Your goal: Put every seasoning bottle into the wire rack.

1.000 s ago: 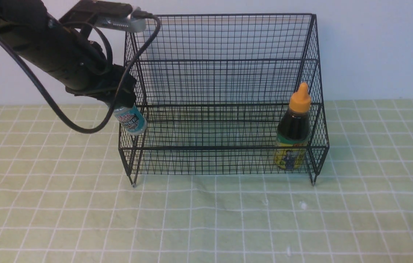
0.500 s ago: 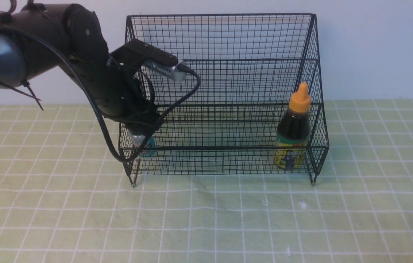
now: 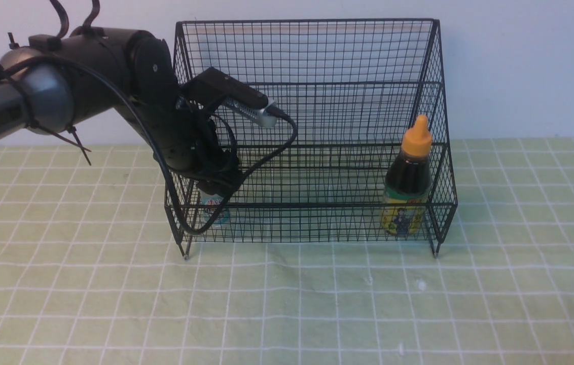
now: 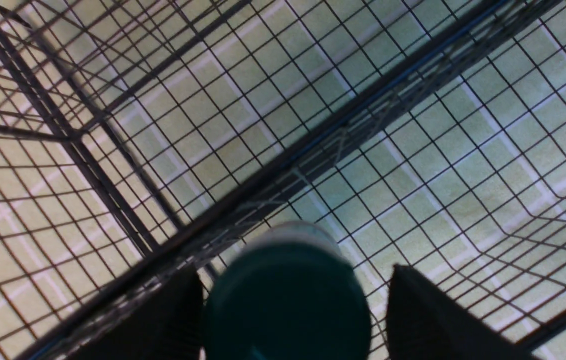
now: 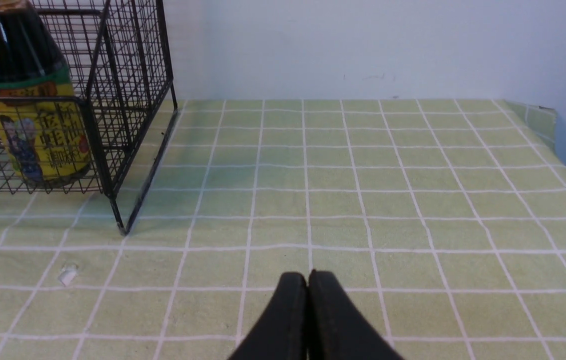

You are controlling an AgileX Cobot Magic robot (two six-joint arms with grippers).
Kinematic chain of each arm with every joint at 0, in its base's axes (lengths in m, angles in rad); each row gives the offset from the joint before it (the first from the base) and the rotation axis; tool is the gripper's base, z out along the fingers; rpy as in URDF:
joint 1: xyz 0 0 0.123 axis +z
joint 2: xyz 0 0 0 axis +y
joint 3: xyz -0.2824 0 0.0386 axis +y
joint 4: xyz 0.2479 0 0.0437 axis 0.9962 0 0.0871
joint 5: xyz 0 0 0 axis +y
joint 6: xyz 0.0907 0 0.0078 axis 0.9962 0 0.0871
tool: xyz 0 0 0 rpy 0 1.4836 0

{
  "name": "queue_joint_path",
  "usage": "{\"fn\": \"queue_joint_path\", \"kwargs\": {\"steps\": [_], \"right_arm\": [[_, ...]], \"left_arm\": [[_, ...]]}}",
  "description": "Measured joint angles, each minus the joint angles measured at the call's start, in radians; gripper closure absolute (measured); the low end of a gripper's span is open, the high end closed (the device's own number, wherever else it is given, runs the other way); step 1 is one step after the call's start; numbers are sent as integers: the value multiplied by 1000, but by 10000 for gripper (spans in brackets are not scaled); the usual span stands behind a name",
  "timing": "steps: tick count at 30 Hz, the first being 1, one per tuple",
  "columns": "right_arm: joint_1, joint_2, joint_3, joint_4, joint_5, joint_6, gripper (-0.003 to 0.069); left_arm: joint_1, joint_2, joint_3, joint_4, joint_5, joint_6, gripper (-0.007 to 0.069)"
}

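The black wire rack point(image 3: 312, 81) stands at the back of the table. The dark-liquid bottle point(image 3: 407, 182) with orange cap and yellow label stands upright in its lower tier at the right end; it also shows in the right wrist view point(image 5: 28, 100). The small shaker point(image 3: 214, 210) stands in the lower tier at the left end. My left gripper point(image 3: 216, 190) is just above it, open, fingers either side of the dark green cap point(image 4: 288, 300), with a gap on one side. My right gripper point(image 5: 308, 274) is shut and empty, low over the cloth to the right of the rack point(image 5: 128, 75).
A green checked cloth point(image 3: 287, 304) covers the table. A pale wall stands right behind the rack. My left arm's cable point(image 3: 266, 152) hangs in front of the rack's left part. The rack's front rail point(image 4: 343, 135) runs close by the shaker.
My left arm has moved right and down over the rack's left side, carrying the shaker from outside the rack to its lower tier. The dark bottle has not moved.
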Motion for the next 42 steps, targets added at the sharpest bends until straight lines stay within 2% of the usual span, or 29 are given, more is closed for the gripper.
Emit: {"fn": "queue_joint_path", "kwargs": {"steps": [4, 7, 9, 10, 14, 16, 18, 23, 32, 37, 42], "right_arm": [[0, 0, 0, 0, 0, 0, 673], [0, 0, 0, 0, 0, 0, 673], [0, 0, 0, 0, 0, 0, 673], [0, 0, 0, 0, 0, 0, 673], [0, 0, 0, 0, 0, 0, 673], [0, 0, 0, 0, 0, 0, 673], [0, 0, 0, 0, 0, 0, 673], [0, 0, 0, 0, 0, 0, 673], [0, 0, 0, 0, 0, 0, 673], [0, 0, 0, 0, 0, 0, 673], [0, 0, 0, 0, 0, 0, 673]], "left_arm": [[0, -35, 0, 0, 6, -1, 162], [0, -91, 0, 1, 9, -6, 205], [0, -164, 0, 4, 10, -24, 274], [0, -179, 0, 6, 10, -26, 281], [0, -365, 0, 28, 60, -104, 509], [0, -452, 2, 32, 93, -132, 588], [0, -523, 14, 32, 105, -149, 615], [0, -747, 158, 30, 81, -208, 631], [0, -1168, 580, 29, -166, -345, 631], [0, -1333, 692, 29, -178, -358, 631], [0, -1404, 715, 29, -141, -359, 631]]}}
